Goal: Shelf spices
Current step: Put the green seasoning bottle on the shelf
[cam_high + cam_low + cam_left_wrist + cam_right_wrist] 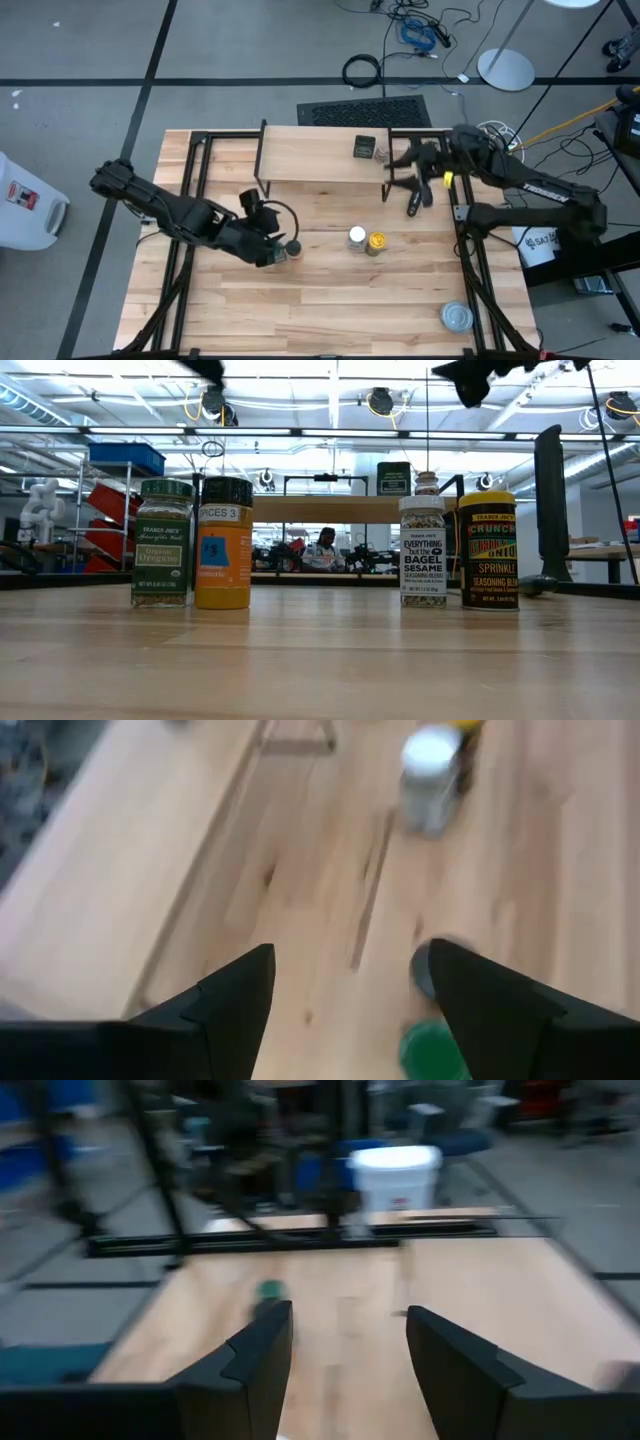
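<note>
The shelf (310,155), a light plank on black legs, stands at the table's far side. On its right end sit the dark square tin (364,147) and the small clear jar (381,153). The white-lidded jar (356,238) and the yellow-lidded jar (376,243) stand upright mid-table. The green-lidded jar (294,249) and the orange jar (223,543) stand left of them. My left gripper (272,248) is open, just left of the green-lidded jar (432,1048). My right gripper (400,195) is open, above the table near the shelf's right end.
A flat round silver tin (457,317) lies near the table's near right corner. Black frame rails (190,200) run along both sides of the table. Bare wood lies between the jars and the near edge. A white bucket (395,1175) stands on the floor left of the table.
</note>
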